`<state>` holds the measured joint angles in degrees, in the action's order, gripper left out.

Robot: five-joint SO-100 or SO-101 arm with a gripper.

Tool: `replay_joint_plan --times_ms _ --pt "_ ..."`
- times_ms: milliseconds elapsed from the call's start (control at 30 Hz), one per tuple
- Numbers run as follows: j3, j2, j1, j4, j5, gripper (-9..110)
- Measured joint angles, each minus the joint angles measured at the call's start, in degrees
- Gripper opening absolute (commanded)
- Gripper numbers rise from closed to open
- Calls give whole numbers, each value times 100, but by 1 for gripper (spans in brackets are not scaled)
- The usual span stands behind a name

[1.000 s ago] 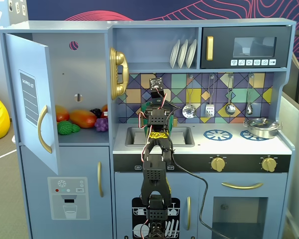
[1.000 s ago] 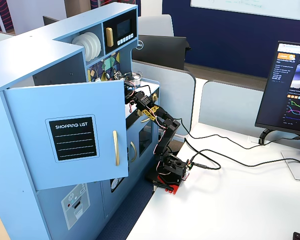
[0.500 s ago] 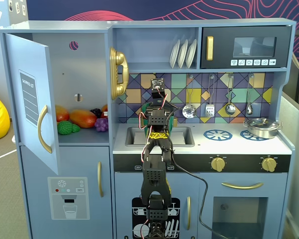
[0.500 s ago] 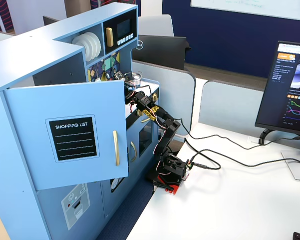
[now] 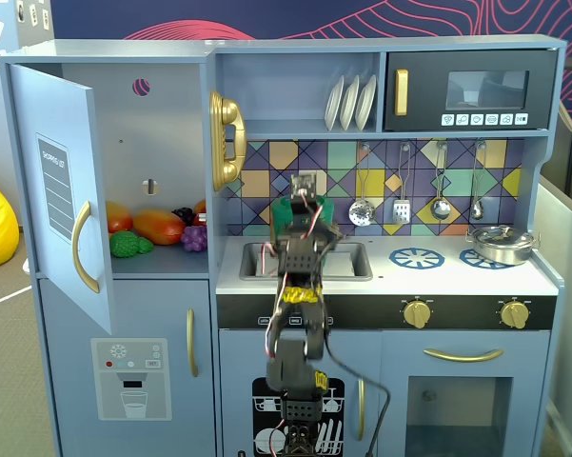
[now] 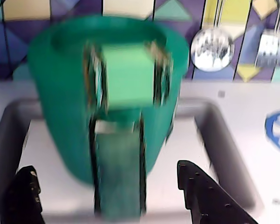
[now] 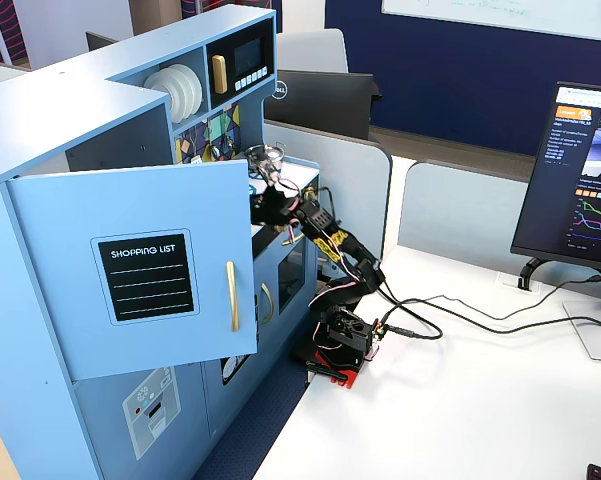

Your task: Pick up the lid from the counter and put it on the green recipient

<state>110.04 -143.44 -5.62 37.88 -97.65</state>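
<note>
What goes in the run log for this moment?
lid: none on green pot at sink | pincer: open, holds nothing, in front of pot | wrist view blurred

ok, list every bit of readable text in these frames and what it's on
"SHOPPING LIST": black panel on the open fridge door.
Dell logo: back of black monitor.
Same panel in a fixed view: too small to read.
Lit screen: too small.
Wrist view: no text.
</note>
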Motion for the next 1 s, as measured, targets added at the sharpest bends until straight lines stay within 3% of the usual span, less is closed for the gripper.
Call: replay_joint_plan --times_ms 267,467,1000 --pt "2153 -1907 0 800 281 17" --pt "3867 -3190 -9 1380 202 0" --pt "6187 -3841 396 2830 527 1"
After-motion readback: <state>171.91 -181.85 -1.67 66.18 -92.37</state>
